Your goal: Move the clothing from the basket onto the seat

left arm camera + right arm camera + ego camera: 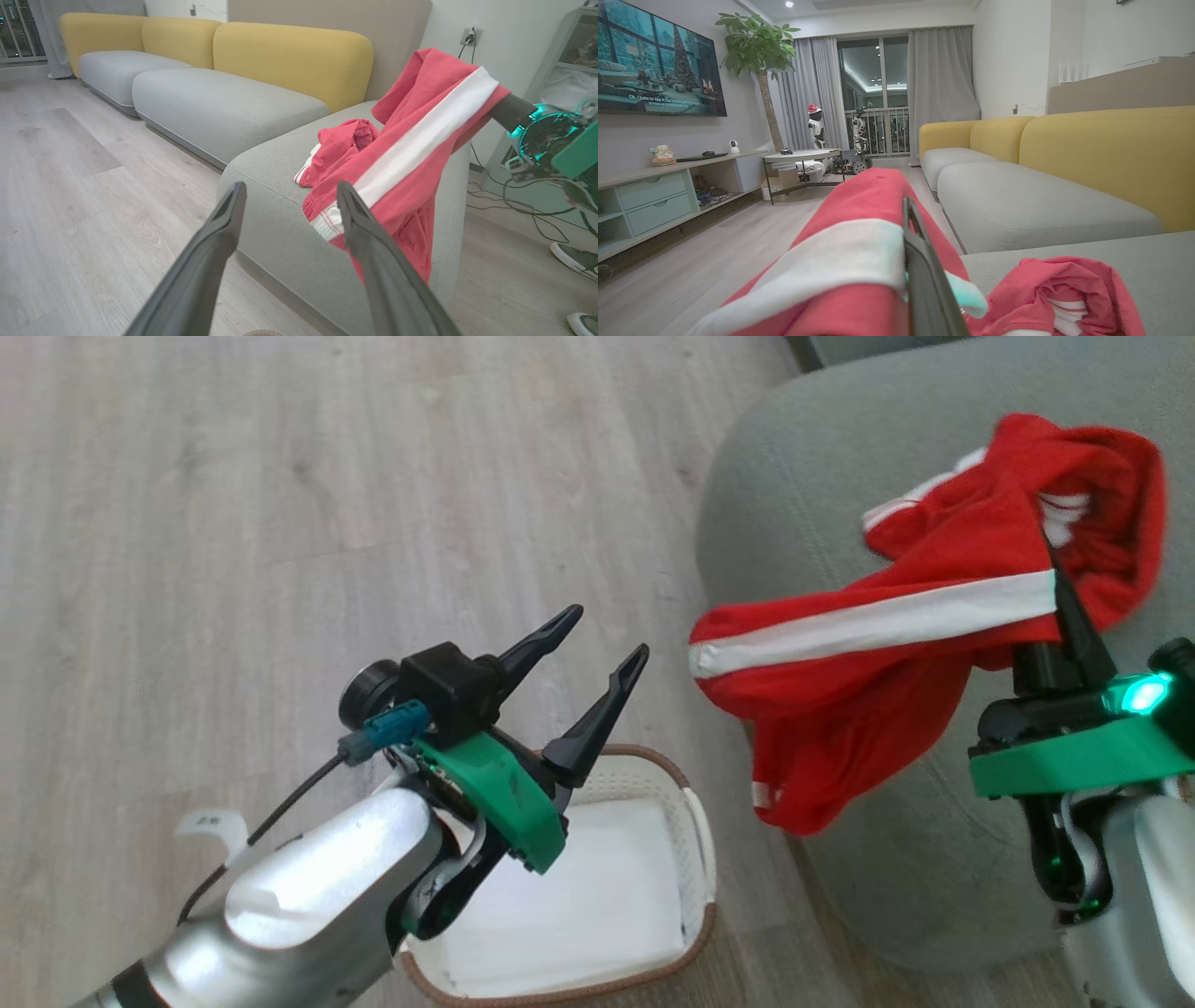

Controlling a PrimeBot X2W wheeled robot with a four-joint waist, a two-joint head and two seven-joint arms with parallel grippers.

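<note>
A red garment with a wide white stripe (868, 625) hangs from my right gripper (1050, 551), which is shut on it above the grey-green seat (840, 448). Its lower end droops over the seat's front corner. The rest of the garment, with white stripes (1102, 476), lies crumpled on the seat behind the held part. My left gripper (605, 635) stands open and empty above the cream basket (700, 859), which holds a flat white liner (579, 887). The left wrist view shows the held garment (420, 140) draped beyond my open left gripper (290, 189). In the right wrist view the cloth (840, 242) covers one finger.
Pale wood floor (280, 523) lies to the left of the seat. More grey cushions (210, 102) with yellow backrests (289, 60) run along the wall. Cables (514, 200) and a shoe (577, 259) lie past the seat's end. A round table (803, 156) and a TV unit (658, 196) stand across the room.
</note>
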